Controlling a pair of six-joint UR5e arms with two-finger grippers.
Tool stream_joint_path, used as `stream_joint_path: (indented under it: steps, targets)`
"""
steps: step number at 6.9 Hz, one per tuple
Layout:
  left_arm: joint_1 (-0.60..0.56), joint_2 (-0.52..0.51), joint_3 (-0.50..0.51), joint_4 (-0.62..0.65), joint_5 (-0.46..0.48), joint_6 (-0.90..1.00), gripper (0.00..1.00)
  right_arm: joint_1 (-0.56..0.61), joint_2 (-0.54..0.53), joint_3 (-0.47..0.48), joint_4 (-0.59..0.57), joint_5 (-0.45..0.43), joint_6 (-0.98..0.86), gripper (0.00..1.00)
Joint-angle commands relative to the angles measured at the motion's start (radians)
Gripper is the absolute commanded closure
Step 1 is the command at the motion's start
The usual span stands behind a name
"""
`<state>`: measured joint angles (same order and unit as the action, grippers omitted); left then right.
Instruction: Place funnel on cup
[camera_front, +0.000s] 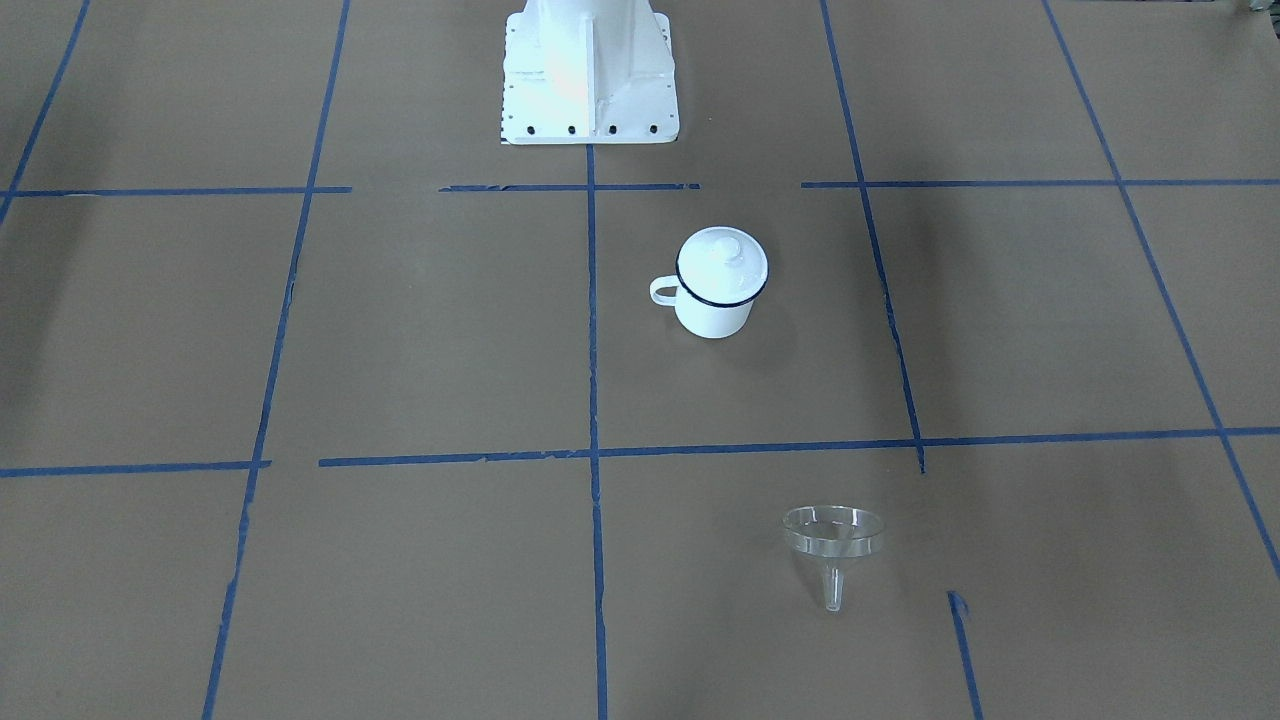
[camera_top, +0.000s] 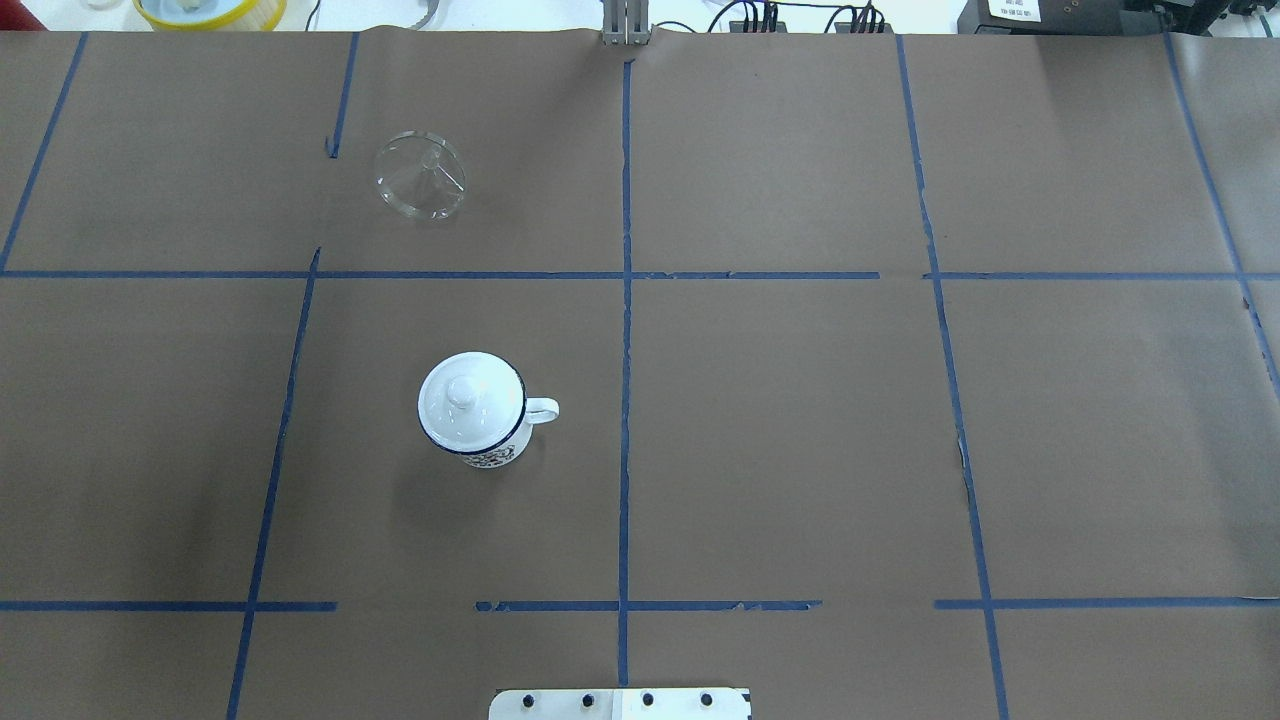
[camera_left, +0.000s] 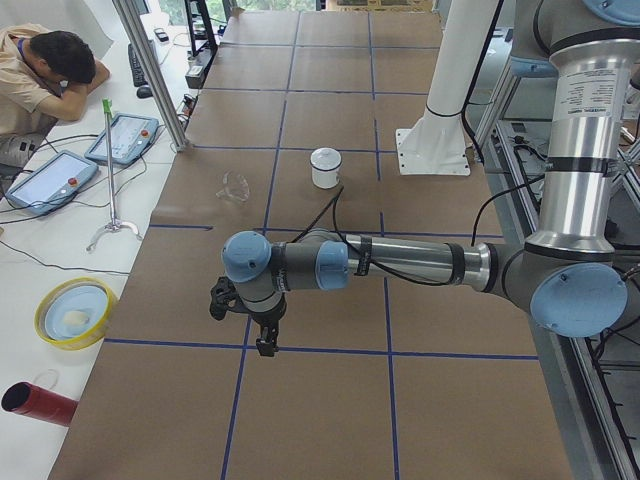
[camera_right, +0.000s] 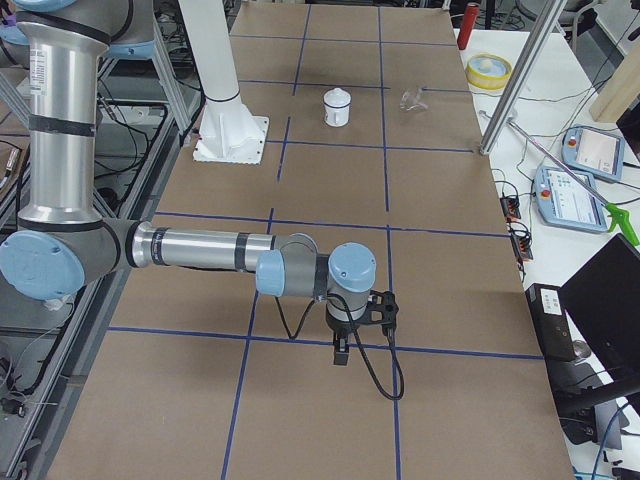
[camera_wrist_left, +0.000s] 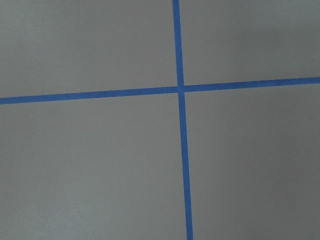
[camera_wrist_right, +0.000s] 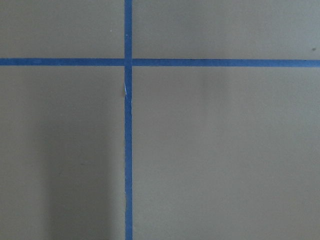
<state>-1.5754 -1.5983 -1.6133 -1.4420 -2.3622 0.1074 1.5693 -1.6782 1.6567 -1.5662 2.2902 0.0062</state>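
Note:
The clear funnel (camera_front: 833, 535) lies on its side on the brown table, stem toward the operators' side; it also shows in the overhead view (camera_top: 420, 175). The white mug (camera_front: 712, 315) with a dark blue rim stands upright nearer the robot base, and a round white lid (camera_front: 722, 262) with a knob sits on its mouth. In the overhead view the mug (camera_top: 492, 458) has its handle pointing right. My left gripper (camera_left: 262, 345) and right gripper (camera_right: 342, 355) hang over bare table at opposite ends, far from both; I cannot tell whether they are open or shut. Both wrist views show only paper and tape.
The white robot pedestal (camera_front: 590, 70) stands behind the mug. Blue tape lines (camera_top: 625, 300) grid the brown paper. Off the table on the operators' side are teach pendants (camera_left: 125, 137), a yellow-rimmed bowl (camera_left: 72, 312), a red cylinder (camera_left: 35, 403) and a seated person (camera_left: 40, 75).

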Motion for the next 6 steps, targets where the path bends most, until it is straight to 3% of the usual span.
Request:
stream_joint_path:
  steps: [1, 4, 6]
  targets:
    - [0.0, 0.0, 0.0, 0.0, 0.001, -0.002, 0.0, 0.0, 0.0, 0.0, 0.0, 0.0, 0.0, 0.0]
    - [0.002, -0.003, -0.009, -0.015, 0.003, 0.009, 0.0, 0.0, 0.0, 0.0, 0.0, 0.0, 0.0, 0.0]
    - [0.075, -0.079, -0.053, -0.087, 0.009, 0.0, 0.0, 0.0, 0.0, -0.002, 0.0, 0.0, 0.0, 0.0]
